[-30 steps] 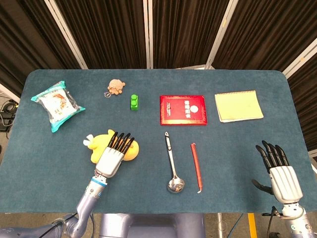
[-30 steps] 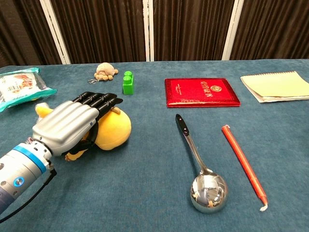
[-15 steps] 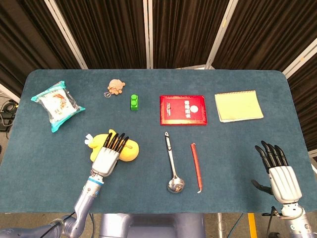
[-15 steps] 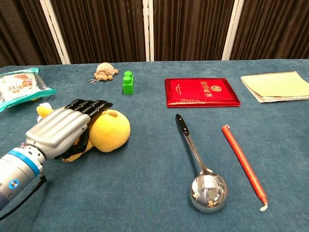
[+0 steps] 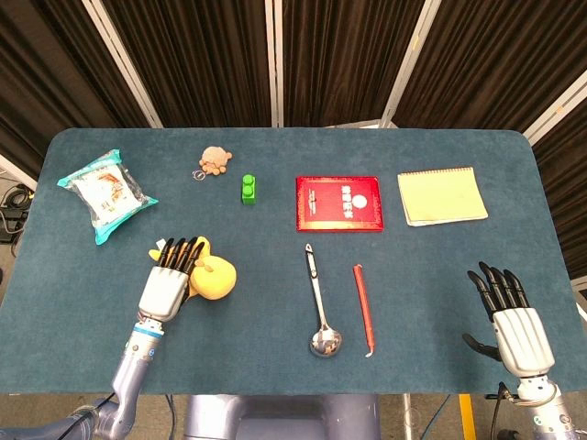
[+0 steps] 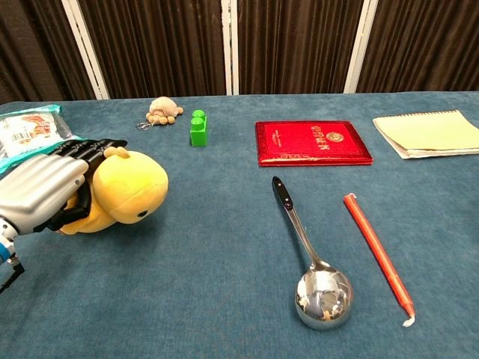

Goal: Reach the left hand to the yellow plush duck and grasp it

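Item: yellow plush duck [image 6: 123, 191], at the near left of the table [image 5: 275, 229], head turned right.
Holder: left hand [image 6: 37, 193], fingers [image 6: 82, 149] wrapped over the duck's back and top, clamped on it; it is still resting on the cloth.
Right hand [image 5: 516, 321]: near right corner, fingers apart, holding nothing.
Handling, as judged: light, soft, squashy, not fragile; fabric gives good friction. Best taken around the plump body, not the small wing or beak.
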Controlling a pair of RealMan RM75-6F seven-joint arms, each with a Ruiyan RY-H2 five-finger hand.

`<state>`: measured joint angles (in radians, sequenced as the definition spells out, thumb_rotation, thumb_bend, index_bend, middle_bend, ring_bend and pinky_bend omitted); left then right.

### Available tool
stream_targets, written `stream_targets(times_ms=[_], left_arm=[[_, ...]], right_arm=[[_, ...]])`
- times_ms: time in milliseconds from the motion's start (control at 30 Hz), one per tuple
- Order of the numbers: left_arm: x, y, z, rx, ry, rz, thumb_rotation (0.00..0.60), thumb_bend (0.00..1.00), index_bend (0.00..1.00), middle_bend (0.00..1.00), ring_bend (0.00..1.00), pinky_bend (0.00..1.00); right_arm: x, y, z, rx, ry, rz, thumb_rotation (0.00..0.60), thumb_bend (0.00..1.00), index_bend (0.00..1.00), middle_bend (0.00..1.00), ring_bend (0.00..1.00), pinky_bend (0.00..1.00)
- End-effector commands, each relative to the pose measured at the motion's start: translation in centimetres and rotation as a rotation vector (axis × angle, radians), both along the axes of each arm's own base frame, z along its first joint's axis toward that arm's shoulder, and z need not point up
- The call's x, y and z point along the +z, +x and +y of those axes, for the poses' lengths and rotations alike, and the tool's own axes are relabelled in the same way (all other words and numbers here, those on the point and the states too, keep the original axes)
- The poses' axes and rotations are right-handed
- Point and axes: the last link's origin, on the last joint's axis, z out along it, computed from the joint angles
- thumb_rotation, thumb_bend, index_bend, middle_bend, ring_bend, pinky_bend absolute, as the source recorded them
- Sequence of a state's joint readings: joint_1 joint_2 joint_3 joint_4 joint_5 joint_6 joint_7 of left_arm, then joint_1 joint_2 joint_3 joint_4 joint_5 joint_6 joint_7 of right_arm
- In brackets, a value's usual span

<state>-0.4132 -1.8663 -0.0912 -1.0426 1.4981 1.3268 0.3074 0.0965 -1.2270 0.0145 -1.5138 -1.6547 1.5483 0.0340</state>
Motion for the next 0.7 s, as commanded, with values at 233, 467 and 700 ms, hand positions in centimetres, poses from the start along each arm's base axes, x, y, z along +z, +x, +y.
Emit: stream_targets(times_ms=[233,467,700], left_arm=[[-0.3,0.9,-0.2,-0.019,-0.025,0.006,0.600,1.00,0.00,0.00,0.00,0.00],[-2.1,0.9,-0.1,0.007,-0.069,0.041,0.600,1.00,0.00,0.00,0.00,0.00],[-3.4,3.2,-0.9,-0.070,-0.101,0.049,0.600,1.00,0.00,0.00,0.00,0.00]], right_arm=[[0.2,0.0,0.0,-0.002,-0.004,-0.005,0.600,0.13,0.00,0.00,0.00,0.00],[0.2,-0.1,-0.1,-0.003,-0.001,-0.006,0.600,0.13,0.00,0.00,0.00,0.00],[0.2,-0.1,-0.1,-0.004,-0.002,-0.008,0.600,0.13,0.00,0.00,0.00,0.00]])
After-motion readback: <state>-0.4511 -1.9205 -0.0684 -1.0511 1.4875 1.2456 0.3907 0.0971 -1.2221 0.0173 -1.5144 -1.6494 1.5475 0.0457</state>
